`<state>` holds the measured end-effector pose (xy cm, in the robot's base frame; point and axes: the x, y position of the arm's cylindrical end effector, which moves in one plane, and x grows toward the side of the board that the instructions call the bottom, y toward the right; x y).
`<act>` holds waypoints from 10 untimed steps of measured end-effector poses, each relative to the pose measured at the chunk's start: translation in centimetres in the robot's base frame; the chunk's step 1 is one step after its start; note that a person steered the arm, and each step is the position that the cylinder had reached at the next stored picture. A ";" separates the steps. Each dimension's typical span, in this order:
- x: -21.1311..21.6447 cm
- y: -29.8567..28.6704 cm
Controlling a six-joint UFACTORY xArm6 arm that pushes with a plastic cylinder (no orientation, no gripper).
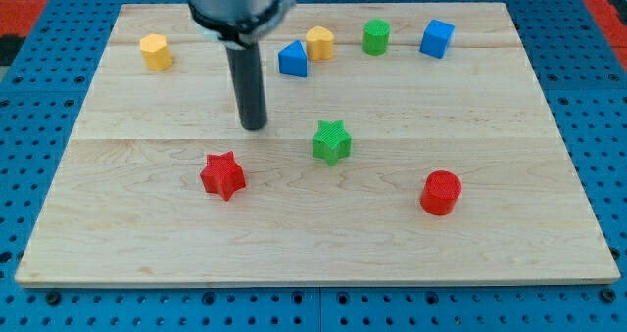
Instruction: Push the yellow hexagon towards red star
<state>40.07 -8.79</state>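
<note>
The yellow hexagon (155, 51) sits near the board's top left corner. The red star (222, 174) lies left of centre, toward the view's bottom. My tip (254, 126) rests on the board between them, above and slightly right of the red star, and well to the right of and below the yellow hexagon. It touches no block.
A blue triangle (293, 59), a second yellow block (319, 42), a green cylinder (375, 36) and a blue cube (437, 38) line the top edge. A green star (332, 140) sits at centre and a red cylinder (441, 192) at lower right. The wooden board (490, 263) lies on a blue perforated table.
</note>
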 end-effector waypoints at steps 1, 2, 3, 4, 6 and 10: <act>-4.4 -3.3; -9.5 -6.2; -13.3 -9.3; -13.7 -14.5; -11.8 -15.8; -8.2 -12.2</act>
<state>31.91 -21.01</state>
